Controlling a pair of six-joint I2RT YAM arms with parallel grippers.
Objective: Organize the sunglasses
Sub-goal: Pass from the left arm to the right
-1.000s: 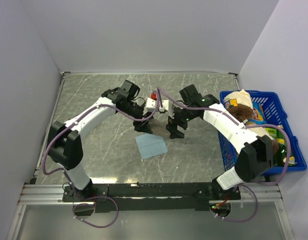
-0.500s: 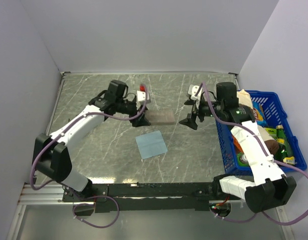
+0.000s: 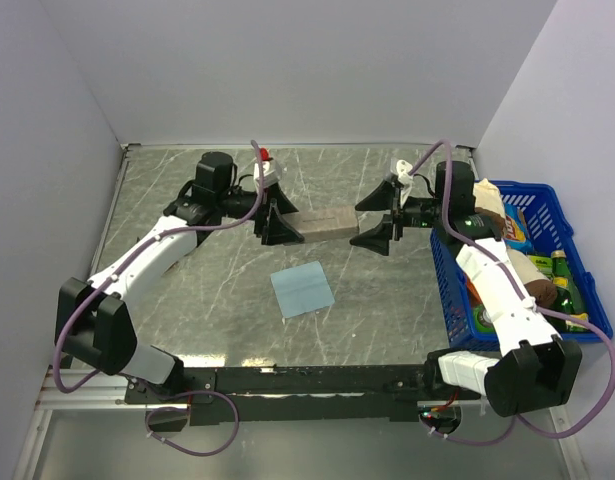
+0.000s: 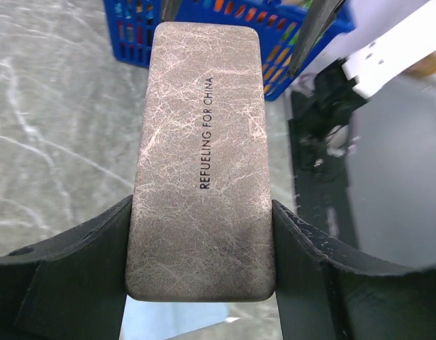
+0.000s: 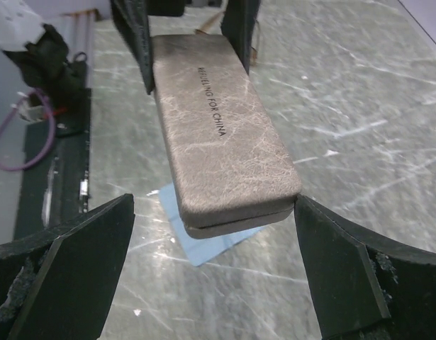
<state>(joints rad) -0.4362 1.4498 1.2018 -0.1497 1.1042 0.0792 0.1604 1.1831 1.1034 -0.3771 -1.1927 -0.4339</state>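
Observation:
The sunglasses are not in view. The closed grey-brown case (image 3: pixel 327 226) reads "REFUELING FOR CHINA" and hangs level above the table. My left gripper (image 3: pixel 284 224) is shut on its left end; in the left wrist view both fingers press the sides of the case (image 4: pixel 200 163), with the gripper (image 4: pixel 201 216) around its near end. My right gripper (image 3: pixel 371 221) is open at the case's right end. In the right wrist view the case (image 5: pixel 221 134) lies between the spread fingers of the gripper (image 5: pixel 214 205), its corner close to the right finger (image 5: pixel 345 269).
A light blue square cloth (image 3: pixel 302 290) lies flat on the marble table below the case, also in the right wrist view (image 5: pixel 203 244). A blue basket (image 3: pixel 565 215) full of packets and bottles stands at the right edge. White walls enclose the table.
Both arms rose over the table's middle. My left gripper lifted the case higher and turned it level. My right gripper swung round to face the case's free end, open.

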